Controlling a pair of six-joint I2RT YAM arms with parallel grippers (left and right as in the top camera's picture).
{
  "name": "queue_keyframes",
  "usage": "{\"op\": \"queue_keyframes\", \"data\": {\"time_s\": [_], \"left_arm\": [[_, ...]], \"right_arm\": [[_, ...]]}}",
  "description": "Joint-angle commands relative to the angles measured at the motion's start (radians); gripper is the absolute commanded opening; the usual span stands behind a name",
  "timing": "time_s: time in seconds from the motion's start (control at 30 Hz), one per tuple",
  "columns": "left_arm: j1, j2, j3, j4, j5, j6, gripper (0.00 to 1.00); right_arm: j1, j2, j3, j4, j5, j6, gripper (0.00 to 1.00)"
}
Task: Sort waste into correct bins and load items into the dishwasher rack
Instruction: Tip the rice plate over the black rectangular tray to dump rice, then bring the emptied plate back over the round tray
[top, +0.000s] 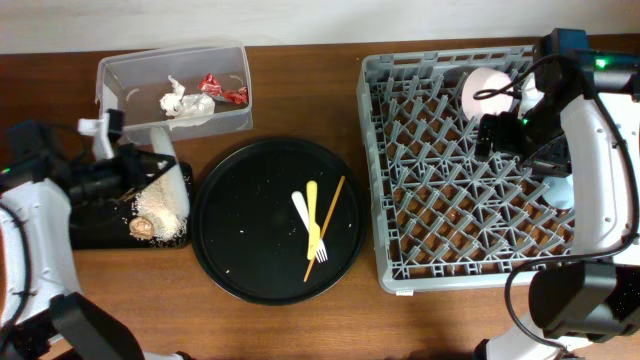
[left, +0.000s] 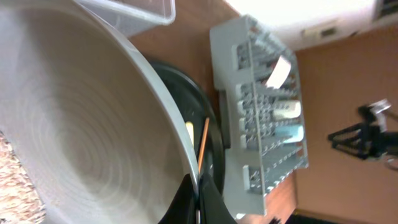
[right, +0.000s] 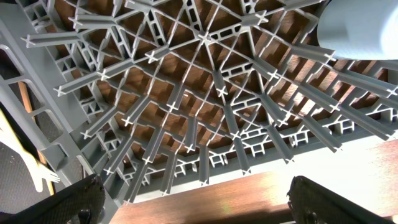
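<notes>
Holding the plate (top: 170, 168) steeply tilted over the shallow black tray (top: 98, 238) at the left edge of the table, the left gripper (left: 198, 196) is pinched shut on the plate's rim, and the rice (top: 160, 208) and a brown lump (top: 142, 228) lie heaped in the tray beneath it. The grip is thin, on the very edge, so the plate could swivel or slip out when carried. Grains clinging to it may scatter over the wood on the way to the round black tray in the middle. The right gripper (right: 198, 202) hangs over the rack along the right edge, jaws spread wide with nothing between them, near the blue cup (right: 360, 28); it sits beyond the plate's likely path, but a bump there could knock cup or plate
</notes>
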Motion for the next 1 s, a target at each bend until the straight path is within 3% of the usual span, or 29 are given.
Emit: {"op": "queue_keyframes", "data": {"time_s": [0.0, 0.3, 0.37, 0.47, 0.6, 0.73, 0.77, 0.87, 0.97], "left_arm": [[0.068, -0.028, 0.019, -0.01, 0.154, 0.024, 0.0], [0.244, -0.028, 0.019, -0.014, 0.441, 0.061, 0.0], [0.258, -0.029, 0.019, -0.033, 0.396, 0.061, 0.0], [0.135, -0.059, 0.019, -0.053, 0.317, 0.061, 0.0], [-0.282, -0.093, 0.019, -0.053, -0.102, 0.045, 0.0], [-0.702, -0.047, 0.019, 0.003, -0.716, -0.105, 0.0], [-0.764, -0.013, 0.019, 0.019, -0.802, -0.136, 0.0], [-0.851, 0.116, 0.019, 0.063, -0.906, -0.185, 0.0], [-0.853, 0.227, 0.019, 0.09, -0.897, -0.185, 0.0]], "right_arm": [[-0.002, 0.001, -0.002, -0.003, 0.013, -0.007, 0.98], [-0.002, 0.001, -0.002, -0.007, 0.013, -0.007, 0.98], [-0.002, 0.001, -0.002, -0.006, 0.013, -0.007, 0.98], [-0.002, 0.001, -0.002, -0.006, 0.013, -0.007, 0.98], [-0.002, 0.001, -0.002, -0.006, 0.013, -0.007, 0.98], [-0.002, 0.001, -0.002, -0.007, 0.013, -0.008, 0.98], [-0.002, 0.001, -0.002, -0.007, 0.013, -0.008, 0.98], [-0.002, 0.001, -0.002, -0.007, 0.013, -0.008, 0.98], [-0.002, 0.001, -0.002, -0.006, 0.013, -0.008, 0.98]]}}
